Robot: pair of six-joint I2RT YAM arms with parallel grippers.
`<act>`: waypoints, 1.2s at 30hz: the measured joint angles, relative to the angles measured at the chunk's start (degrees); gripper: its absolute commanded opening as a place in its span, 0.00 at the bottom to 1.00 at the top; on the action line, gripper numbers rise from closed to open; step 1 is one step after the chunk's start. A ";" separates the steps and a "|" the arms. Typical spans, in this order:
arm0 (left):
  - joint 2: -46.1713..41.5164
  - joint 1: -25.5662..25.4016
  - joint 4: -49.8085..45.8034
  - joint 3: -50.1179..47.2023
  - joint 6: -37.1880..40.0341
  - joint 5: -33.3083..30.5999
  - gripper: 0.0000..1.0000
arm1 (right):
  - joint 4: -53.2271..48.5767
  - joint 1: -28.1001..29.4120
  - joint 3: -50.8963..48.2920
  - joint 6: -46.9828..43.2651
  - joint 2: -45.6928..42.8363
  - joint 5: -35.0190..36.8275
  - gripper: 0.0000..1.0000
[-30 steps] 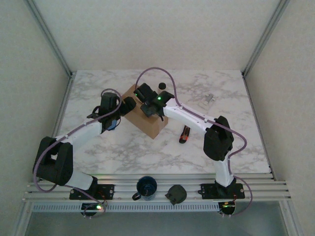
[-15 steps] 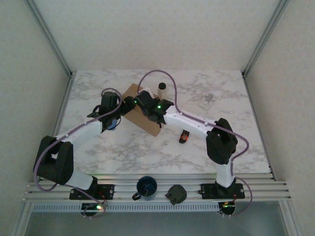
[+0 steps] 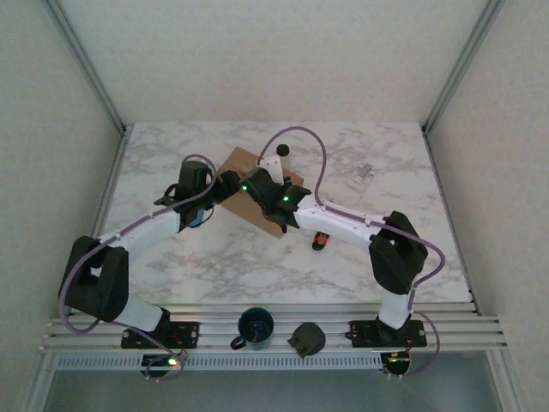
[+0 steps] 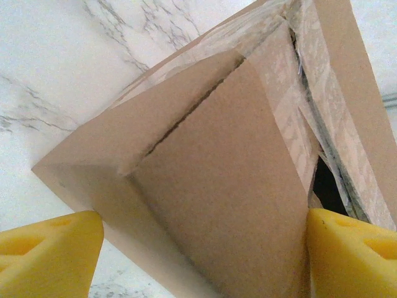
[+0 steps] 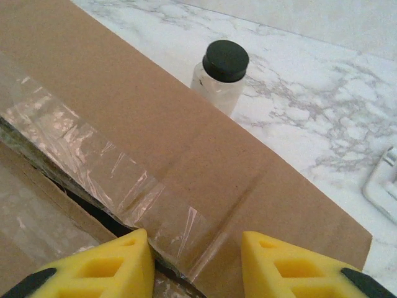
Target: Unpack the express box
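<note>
Brown express box point(image 4: 217, 186) (clear-taped), left tool point(image 4: 201, 248) wide astride corner, perhaps gripping, right tool point(image 5: 193, 248) narrowly parted

Left pincer point(image 4: 201, 218), right pincer point(image 5: 193, 241) seemingly parted

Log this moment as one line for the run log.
task: unpack box | left gripper: fingers either side of box end, grip unclear | right gripper: open over taped flap | seam: partly gaping

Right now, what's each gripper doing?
Left gripper: fingers wide astride the express box corner; grip cannot be told.
Right gripper: open above the taped flap, holding nothing.
</note>
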 measured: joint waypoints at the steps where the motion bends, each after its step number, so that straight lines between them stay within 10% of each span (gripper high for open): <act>1: 0.00 -0.11 -0.04 -0.02 -0.02 0.31 0.81 | 0.13 0.00 -0.50 0.94 -0.61 -0.07 0.38; 19: -0.96 0.17 0.55 -1.25 0.85 1.25 0.81 | -4.83 -6.78 -3.61 12.35 -15.06 -1.27 0.52; 26: -0.96 0.17 0.09 -0.94 1.60 1.25 0.81 | -10.34 -6.71 5.35 -2.75 -5.86 -11.61 0.75; 36: -0.94 0.20 -4.50 1.90 4.52 0.76 0.81 | -16.74 -6.71 15.15 -30.56 0.74 -22.36 0.82</act>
